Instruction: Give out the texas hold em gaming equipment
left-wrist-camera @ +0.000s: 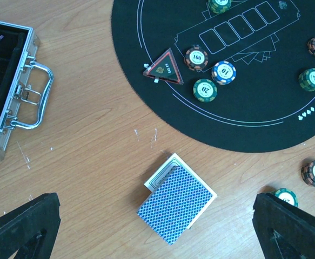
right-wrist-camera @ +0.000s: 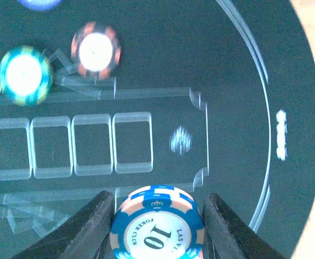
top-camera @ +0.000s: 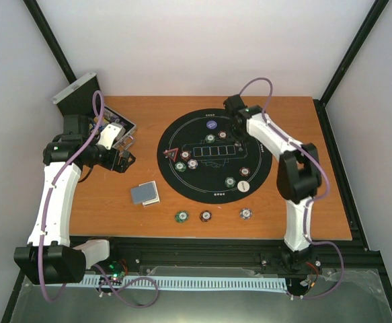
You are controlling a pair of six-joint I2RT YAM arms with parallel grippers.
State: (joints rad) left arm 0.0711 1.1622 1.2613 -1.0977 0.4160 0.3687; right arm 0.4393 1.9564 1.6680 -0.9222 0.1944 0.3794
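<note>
Blue-white chip (right-wrist-camera: 157,229) clamped in right jaws; left jaws gape empty. Seat it flat on mat (right-wrist-camera: 227,54) beneath jaws before releasing.

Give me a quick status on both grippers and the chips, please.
Right gripper shut on blue-white 10 chip, over black mat. Left gripper open above card deck. No obstruction seen.

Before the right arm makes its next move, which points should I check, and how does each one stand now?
1. Right tool grips the blue-white 10 chip: ok.
2. Chip is over the black mat: ok.
3. Chip touches the mat: cannot tell.
4. Left tool open and empty: ok.
5. Card deck squared: not ok, the cards lie skewed.
</note>
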